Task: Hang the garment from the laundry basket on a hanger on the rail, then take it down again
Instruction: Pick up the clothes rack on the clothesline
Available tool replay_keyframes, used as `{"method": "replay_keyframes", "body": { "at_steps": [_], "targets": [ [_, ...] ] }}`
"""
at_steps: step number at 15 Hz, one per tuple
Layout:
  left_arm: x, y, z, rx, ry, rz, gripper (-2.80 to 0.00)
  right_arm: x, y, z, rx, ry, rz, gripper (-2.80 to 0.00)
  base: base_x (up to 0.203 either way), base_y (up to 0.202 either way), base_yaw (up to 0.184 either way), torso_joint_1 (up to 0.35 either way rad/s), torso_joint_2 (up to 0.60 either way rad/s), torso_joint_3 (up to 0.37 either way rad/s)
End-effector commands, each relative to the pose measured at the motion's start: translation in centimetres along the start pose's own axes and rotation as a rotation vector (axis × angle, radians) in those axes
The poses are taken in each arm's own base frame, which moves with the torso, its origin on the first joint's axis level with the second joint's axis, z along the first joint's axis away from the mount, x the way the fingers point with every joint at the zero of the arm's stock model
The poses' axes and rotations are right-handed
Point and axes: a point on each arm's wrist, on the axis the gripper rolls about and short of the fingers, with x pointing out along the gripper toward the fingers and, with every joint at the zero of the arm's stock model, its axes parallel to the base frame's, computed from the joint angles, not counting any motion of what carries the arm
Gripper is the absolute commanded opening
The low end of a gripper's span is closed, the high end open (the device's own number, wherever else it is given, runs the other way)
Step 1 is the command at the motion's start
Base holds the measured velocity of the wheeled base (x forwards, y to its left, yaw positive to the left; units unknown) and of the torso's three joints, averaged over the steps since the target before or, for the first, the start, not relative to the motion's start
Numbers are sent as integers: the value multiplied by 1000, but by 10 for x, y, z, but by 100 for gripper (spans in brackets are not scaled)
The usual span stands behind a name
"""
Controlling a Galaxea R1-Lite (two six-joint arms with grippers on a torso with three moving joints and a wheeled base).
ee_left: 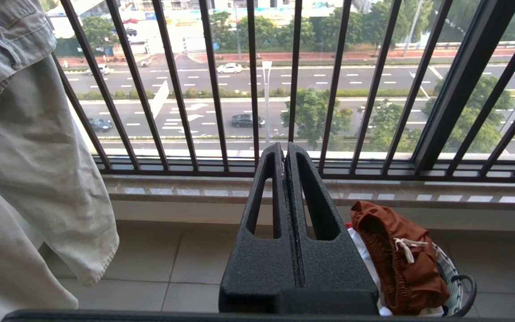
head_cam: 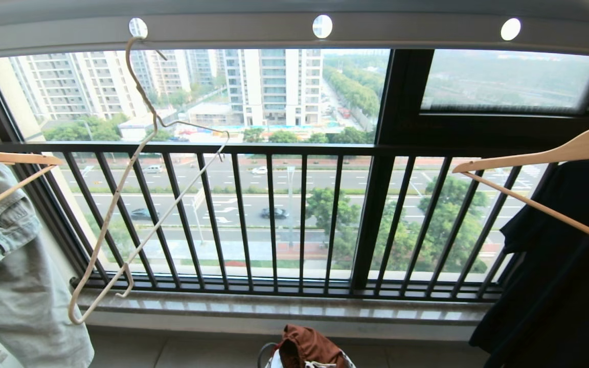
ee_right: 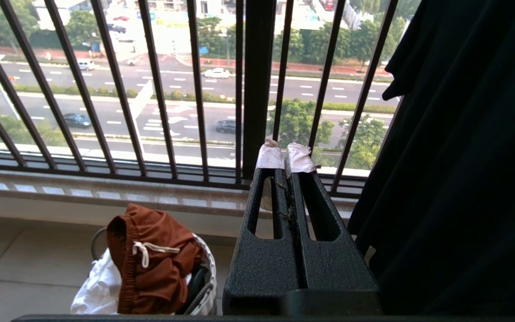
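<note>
- Rust-brown shorts, the garment, lie heaped on top of the laundry basket on the tiled floor below the window sill, with the white drawstring showing.
- Left gripper: jaws pressed together, holding nothing, pointing toward the black barred window railing above and beside the basket.
- Right gripper: jaws likewise together and empty, pale tape on both tips, near the dark garment hanging to its side.
- Cream wire hanger: hooked in 1 of the round holes of the grey rail, hanging bare and tilted.
- Step in hand, as I judge it: the pick-up has not begun. I would spread 1 set of jaws first, come down over the gathered waistband and pinch there, so the shorts lift whole and not by a loose leg.
- I would lift straight up, so the white cloth under the shorts is not dragged out.
- Basket contents: the shorts on top, white cloth beneath; anything deeper is hidden.
- Pale denim garment hangs on a wooden hanger at the left; it is not the target.
</note>
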Motion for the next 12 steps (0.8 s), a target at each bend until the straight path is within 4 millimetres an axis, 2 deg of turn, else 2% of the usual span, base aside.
{"method": "replay_keyframes", "body": {
  "at_steps": [1,12],
  "targets": [
    [0,0,0,0,1,0,-280,0,0,0,0,1,0,-280,0,0,0,0,0,0],
    [0,0,0,-3,1,0,-280,0,0,0,0,1,0,-280,0,0,0,0,0,0]
  ]
}}
